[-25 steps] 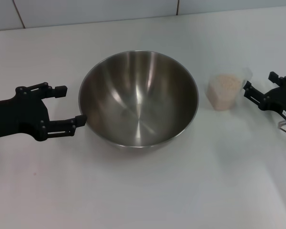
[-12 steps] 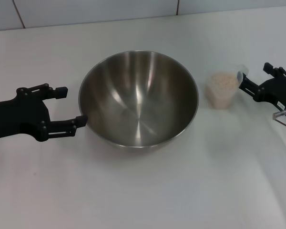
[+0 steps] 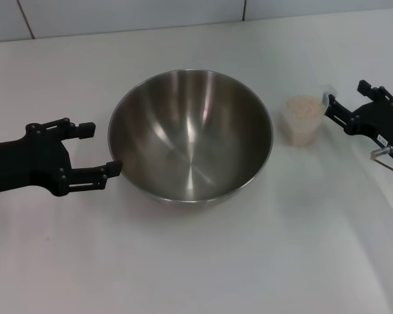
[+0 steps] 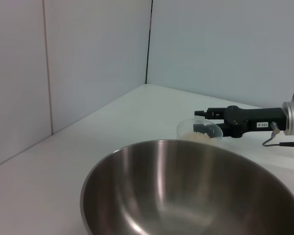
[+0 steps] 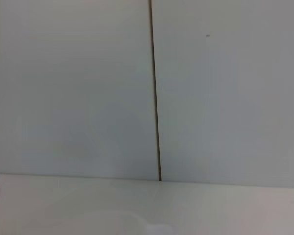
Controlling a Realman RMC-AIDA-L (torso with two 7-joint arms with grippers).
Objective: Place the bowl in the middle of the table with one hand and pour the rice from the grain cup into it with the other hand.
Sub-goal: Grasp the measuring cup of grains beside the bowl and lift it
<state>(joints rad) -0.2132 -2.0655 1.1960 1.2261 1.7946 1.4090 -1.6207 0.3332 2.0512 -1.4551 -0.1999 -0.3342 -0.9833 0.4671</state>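
The steel bowl (image 3: pixel 190 134) stands on the middle of the white table (image 3: pixel 203 261). It is empty inside and fills the near part of the left wrist view (image 4: pixel 186 191). My left gripper (image 3: pixel 98 149) is open just left of the bowl's rim, holding nothing. The clear grain cup (image 3: pixel 301 121), full of rice (image 3: pixel 302 106), stands right of the bowl. My right gripper (image 3: pixel 344 97) is open at the cup's right side, with its fingers on either side of the small handle. The left wrist view shows this gripper (image 4: pixel 206 121) against the cup (image 4: pixel 198 131) behind the bowl's far rim.
A grey-white tiled wall (image 3: pixel 118 16) runs along the table's far edge. The right wrist view shows the wall (image 5: pixel 88 98) and a strip of tabletop.
My right gripper has moved in to the left and farther back onto the cup's handle. The cup has shifted a little left and back with it. The left gripper and the bowl have stayed put.
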